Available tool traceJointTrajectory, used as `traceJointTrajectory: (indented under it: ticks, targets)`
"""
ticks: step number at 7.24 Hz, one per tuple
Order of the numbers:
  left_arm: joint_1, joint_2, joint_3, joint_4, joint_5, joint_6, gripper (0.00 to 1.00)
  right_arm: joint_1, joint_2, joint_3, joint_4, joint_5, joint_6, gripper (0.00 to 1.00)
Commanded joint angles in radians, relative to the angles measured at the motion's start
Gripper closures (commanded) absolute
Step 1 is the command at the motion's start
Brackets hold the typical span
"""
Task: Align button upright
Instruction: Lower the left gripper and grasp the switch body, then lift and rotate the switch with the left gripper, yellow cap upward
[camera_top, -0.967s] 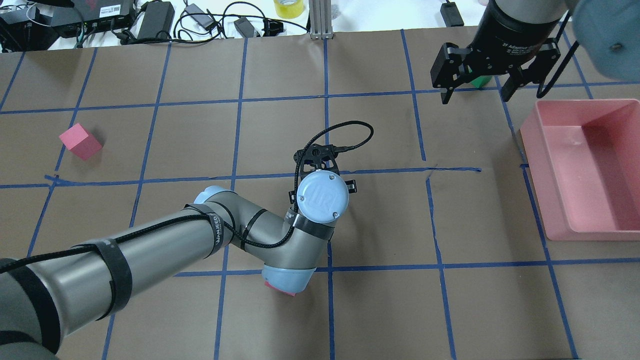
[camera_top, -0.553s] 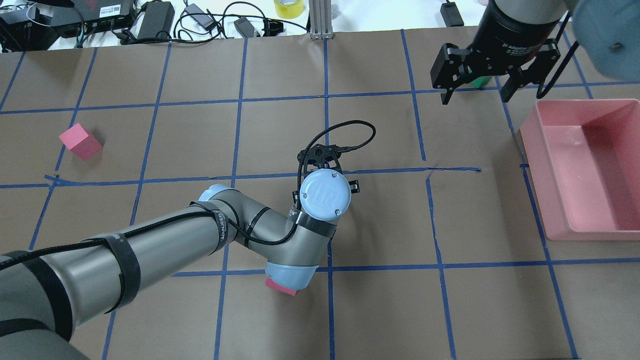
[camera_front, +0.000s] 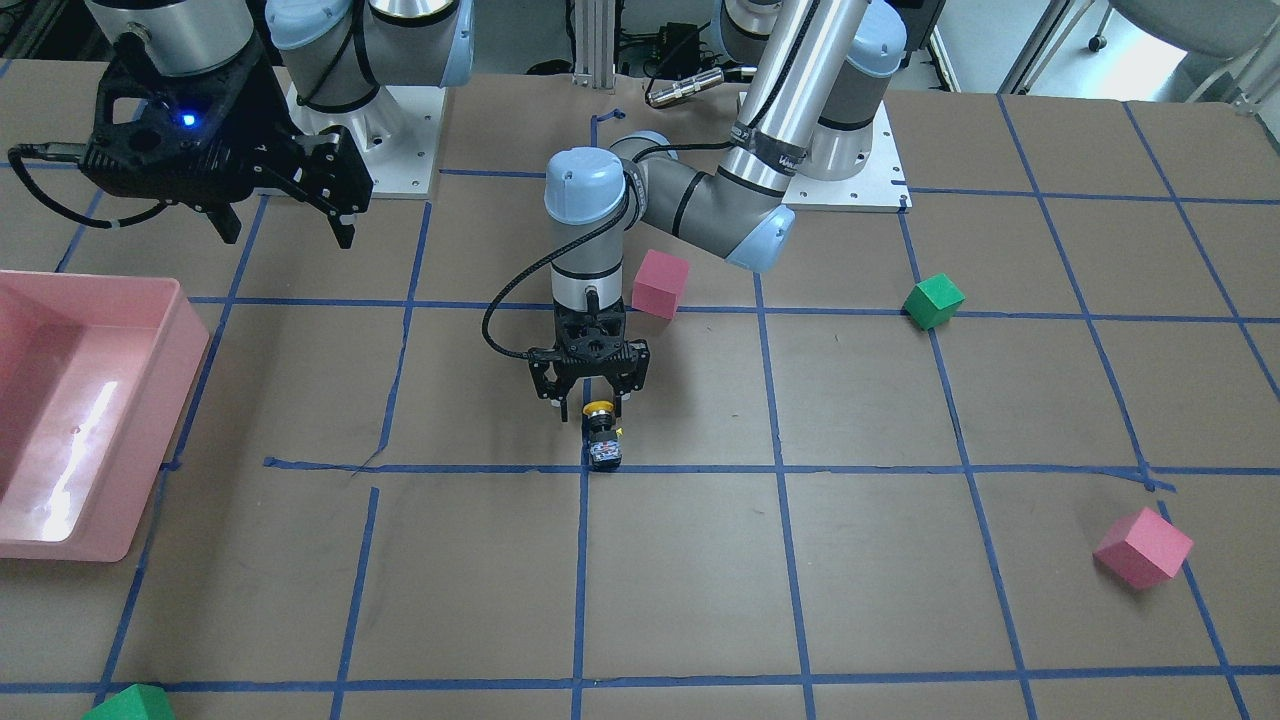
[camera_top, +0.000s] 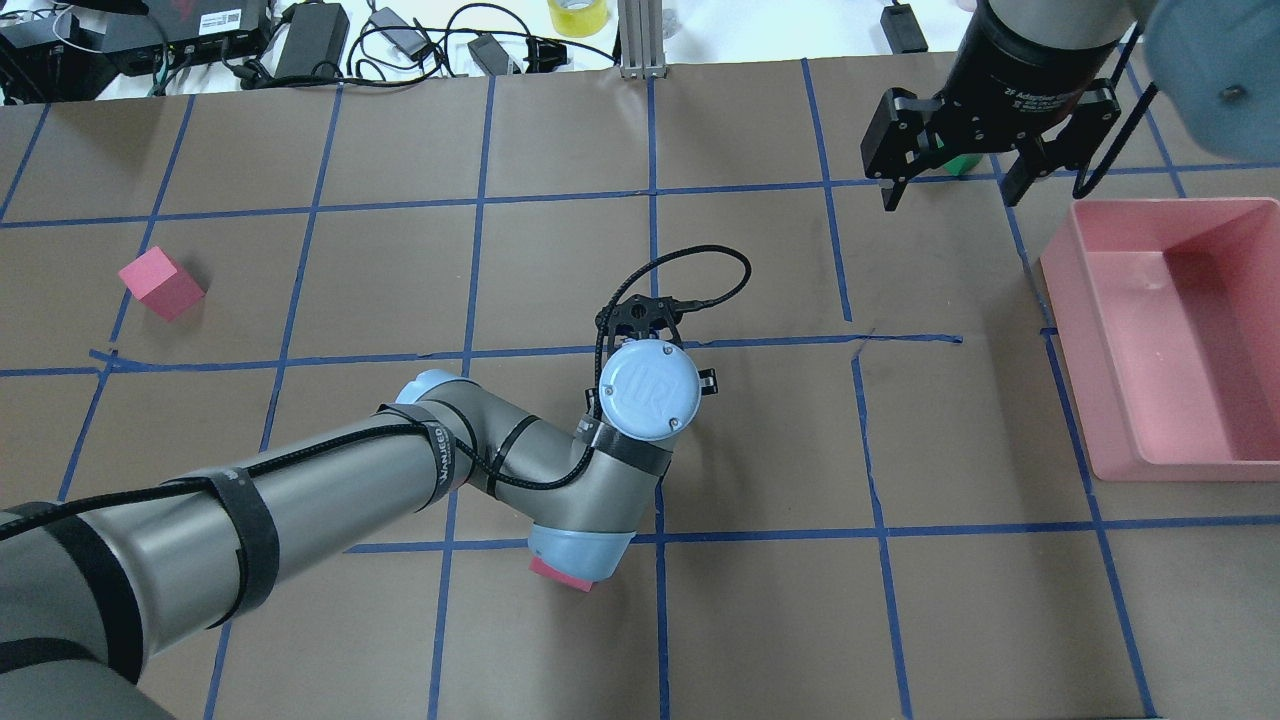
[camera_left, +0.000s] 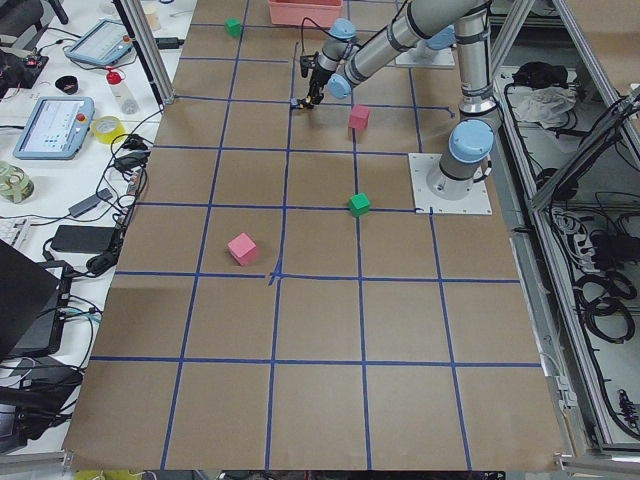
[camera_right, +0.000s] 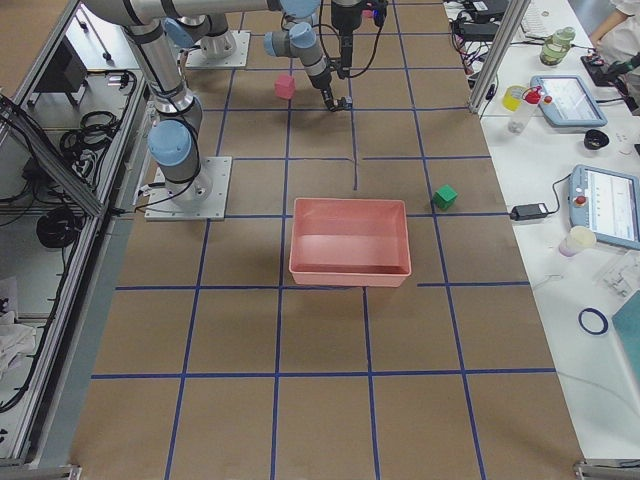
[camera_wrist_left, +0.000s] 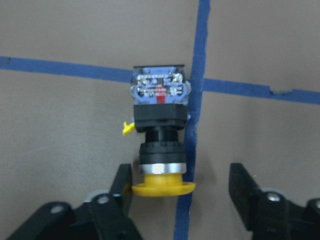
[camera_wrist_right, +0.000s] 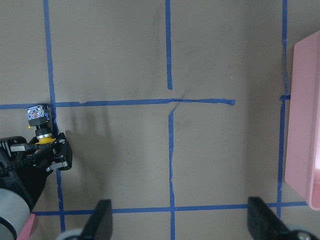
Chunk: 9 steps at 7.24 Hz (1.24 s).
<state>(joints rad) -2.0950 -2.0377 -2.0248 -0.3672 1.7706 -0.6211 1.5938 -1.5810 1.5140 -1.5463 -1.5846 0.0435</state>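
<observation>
The button (camera_wrist_left: 159, 135) lies on its side on the brown table by a blue tape crossing. Its yellow cap points at my left gripper and its silvery contact block points away. It also shows in the front view (camera_front: 601, 437) and in the right wrist view (camera_wrist_right: 40, 122); the overhead view hides it under the wrist. My left gripper (camera_wrist_left: 182, 187) is open, low over the table, with its fingers on either side of the yellow cap, the cap close to one finger (camera_wrist_left: 122, 185). It also shows in the front view (camera_front: 590, 405). My right gripper (camera_top: 950, 190) is open and empty, raised at the far right.
A pink bin (camera_top: 1070, 330) stands at the right. A pink cube (camera_front: 660, 283) sits just behind the left wrist, partly under the elbow. Another pink cube (camera_top: 160, 282) lies far left. Green cubes lie near the left base (camera_front: 933, 301) and under the right gripper (camera_top: 962, 163).
My left arm has lowered slightly toward the button. The right arm has not moved.
</observation>
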Motion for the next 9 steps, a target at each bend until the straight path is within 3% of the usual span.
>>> traceJointTrajectory:
  ticks: [1,3,4,6,9]
  targets:
    - [0.012,0.028,0.046,-0.1,-0.002,0.004,1.0,0.0,-0.001,0.0,0.0,0.0,-0.001,0.05]
    - [0.029,0.036,0.179,-0.333,-0.017,-0.031,1.0,0.0,-0.001,0.0,0.002,0.0,-0.002,0.05]
    - [0.053,0.059,0.222,-0.426,-0.09,-0.122,1.0,0.0,-0.001,0.0,0.003,-0.002,-0.004,0.05]
    - [0.174,0.106,0.226,-0.557,-0.312,-0.222,1.0,0.0,-0.001,0.0,0.005,-0.002,-0.004,0.05]
    - [0.272,0.102,0.212,-0.578,-0.607,-0.56,1.0,0.0,-0.001,0.0,0.006,-0.002,-0.002,0.03]
